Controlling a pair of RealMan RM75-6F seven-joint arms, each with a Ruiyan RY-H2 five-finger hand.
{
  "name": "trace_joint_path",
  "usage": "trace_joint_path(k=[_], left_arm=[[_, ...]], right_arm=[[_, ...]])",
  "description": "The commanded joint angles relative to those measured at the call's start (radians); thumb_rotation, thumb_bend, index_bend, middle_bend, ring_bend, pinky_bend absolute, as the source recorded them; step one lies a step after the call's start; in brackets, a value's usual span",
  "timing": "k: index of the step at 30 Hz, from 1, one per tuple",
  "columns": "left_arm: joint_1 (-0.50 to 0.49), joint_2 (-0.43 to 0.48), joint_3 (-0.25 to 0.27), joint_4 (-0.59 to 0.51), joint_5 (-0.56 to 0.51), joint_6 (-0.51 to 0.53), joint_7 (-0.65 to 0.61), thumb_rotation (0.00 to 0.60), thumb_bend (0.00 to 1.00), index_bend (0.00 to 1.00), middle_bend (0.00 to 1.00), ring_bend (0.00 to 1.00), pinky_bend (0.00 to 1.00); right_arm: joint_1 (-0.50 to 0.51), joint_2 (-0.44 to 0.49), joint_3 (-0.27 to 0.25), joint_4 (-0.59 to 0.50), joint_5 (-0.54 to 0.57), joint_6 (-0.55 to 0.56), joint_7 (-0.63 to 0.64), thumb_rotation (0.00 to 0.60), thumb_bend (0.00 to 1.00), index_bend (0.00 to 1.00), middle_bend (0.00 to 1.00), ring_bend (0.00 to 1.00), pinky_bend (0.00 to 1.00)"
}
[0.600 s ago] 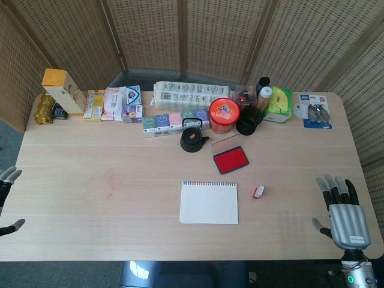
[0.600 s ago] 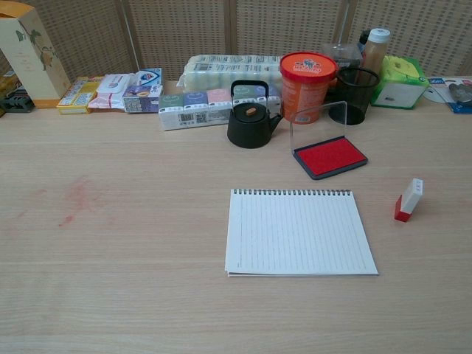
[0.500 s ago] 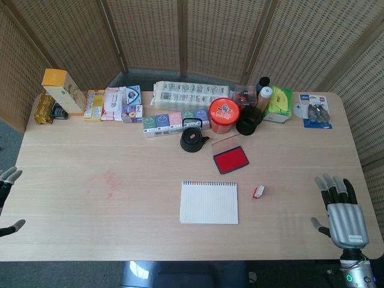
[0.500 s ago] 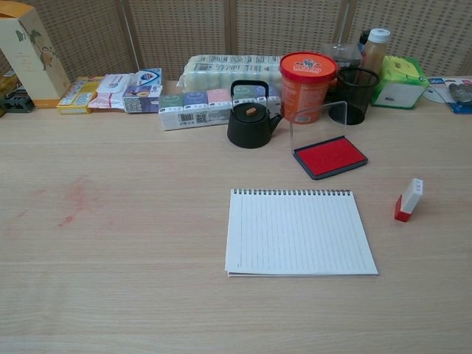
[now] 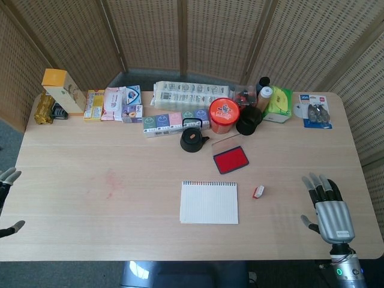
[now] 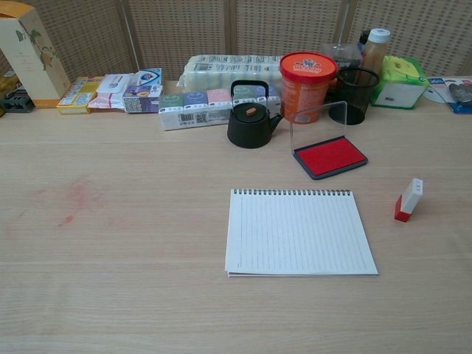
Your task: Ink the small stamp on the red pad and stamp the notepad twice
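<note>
The right hand hovered over the table's near right corner, fingers spread, palm down, holding nothing. It showed only in the head view. The small stamp stood on the table to the hand's left, well apart from it, untouched. In the chest view the stamp stood upright with a slight lean, red base down, white top up.

The notepad lay flat just left of the stamp, spiral edge toward the far side, its lined page blank in the chest view. The red pad sat beyond the notepad and the stamp, its clear lid standing open on the far side. The stamp lay between the pad and the right hand, nearer the notepad than the hand.

The left hand barely showed at the left edge of the head view, off the table's near left side; fingertips appeared apart, nothing visibly held, but most of the hand was cut off.

Behind the pad: a black kettle, an orange tub, a black mesh cup. A row of boxes and packets ran along the far edge. A faint reddish smear marked the tabletop left of the notepad.
</note>
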Motion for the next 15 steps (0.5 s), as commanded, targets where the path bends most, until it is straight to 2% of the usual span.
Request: trace_joint_path(k=[1, 3, 6, 9, 12, 15], left_arm=[[0.001, 0.002, -0.001, 0.003, -0.003, 0.001, -0.007, 0.6, 0.0, 0.0, 0.0, 0.0, 0.0], [0.0, 0.001, -0.001, 0.005, -0.008, -0.004, -0.006, 0.6, 0.0, 0.0, 0.0, 0.0, 0.0], [-0.002, -0.002, -0.001, 0.005, -0.014, -0.011, 0.001, 0.6, 0.0, 0.0, 0.0, 0.0, 0.0], [-0.004, -0.006, -0.004, 0.002, -0.024, -0.017, 0.012, 0.6, 0.0, 0.0, 0.0, 0.0, 0.0], [-0.007, -0.01, -0.005, -0.001, -0.032, -0.025, 0.023, 0.6, 0.0, 0.0, 0.0, 0.0, 0.0], [-0.012, -0.015, -0.007, -0.003, -0.042, -0.035, 0.036, 0.6, 0.0, 0.0, 0.0, 0.0, 0.0]], right_arm=[[0.032, -0.073, 0.008, 0.119, -0.058, 0.025, 0.09, 0.6, 0.24, 0.19, 0.3, 0.35, 0.42], [0.052, -0.094, 0.005, 0.175, -0.075, 0.013, 0.129, 0.6, 0.31, 0.25, 0.47, 0.54, 0.67], [0.085, -0.11, 0.004, 0.232, -0.09, -0.016, 0.165, 0.6, 0.36, 0.3, 0.65, 0.74, 0.88], [0.114, -0.117, 0.005, 0.265, -0.091, -0.049, 0.172, 0.6, 0.37, 0.3, 0.76, 0.88, 0.98], [0.137, -0.121, 0.005, 0.279, -0.083, -0.086, 0.188, 0.6, 0.37, 0.3, 0.85, 0.97, 1.0], [0.161, -0.121, -0.003, 0.287, -0.075, -0.134, 0.197, 0.6, 0.37, 0.3, 0.92, 1.0, 1.0]])
